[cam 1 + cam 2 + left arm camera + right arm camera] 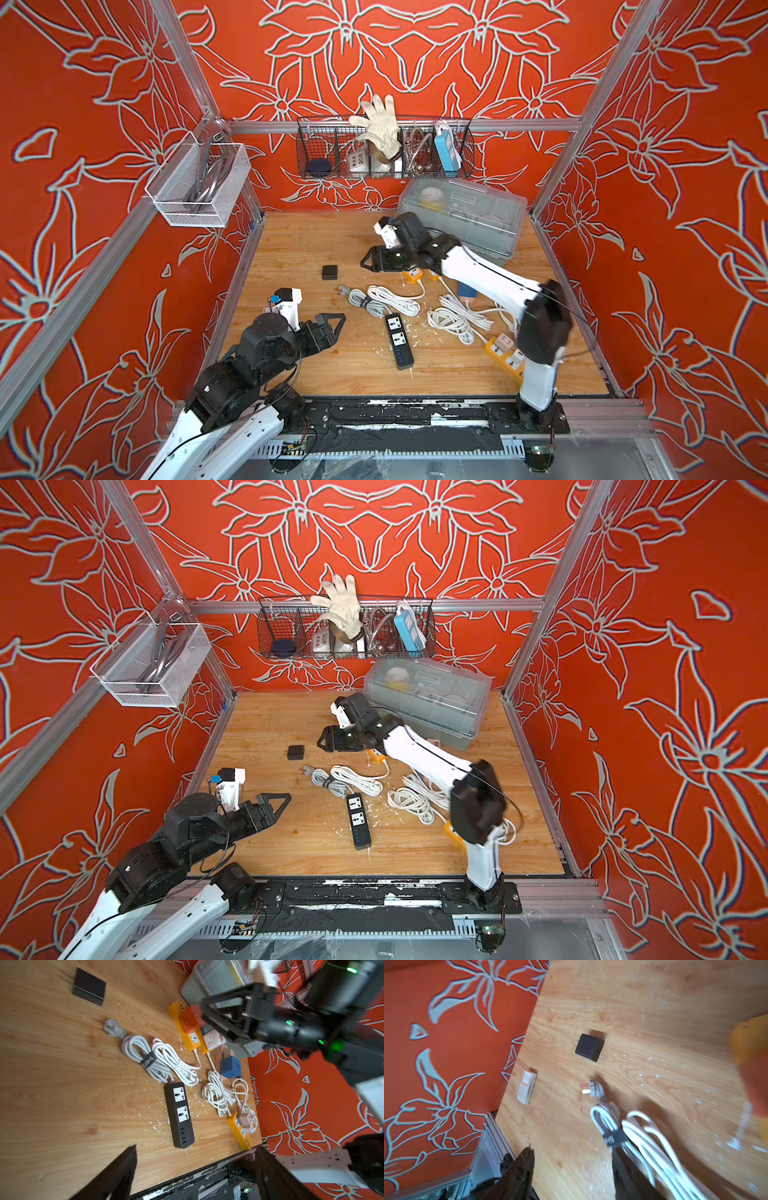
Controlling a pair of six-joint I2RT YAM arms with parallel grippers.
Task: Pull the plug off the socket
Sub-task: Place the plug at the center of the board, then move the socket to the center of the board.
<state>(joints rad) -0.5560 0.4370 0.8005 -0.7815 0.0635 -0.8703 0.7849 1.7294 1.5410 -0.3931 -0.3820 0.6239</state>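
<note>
A: The black charger plug (pixel 329 272)?
B: Free on the wooden table (pixel 291 249), apart from the black power strip (pixel 399 340). The right gripper (pixel 368 259) is near it, jaws apart, empty. The left gripper (pixel 336 326) is apart too.
A: Risk?
B: A careless retreat might snag the coiled white cords (pixel 395 300).

Cable strap (pixel 147 1061): dark band wrapped round the coiled grey cable (pixel 135 1051). White capitals read "SHEN". The letters after that run round the bend of the band and cannot be read.
Cable strap, right wrist view (pixel 615 1137): lettering blurred, not legible.
Cable strap, both top views (pixel 365 302) (pixel 328 782): lettering too small to read.
Small white box (pixel 527 1087): orange label panel at one end and lines of print along the upper face. All of it is too blurred to read.
Black adapter (pixel 89 987): no print can be made out on the faces in view.
</note>
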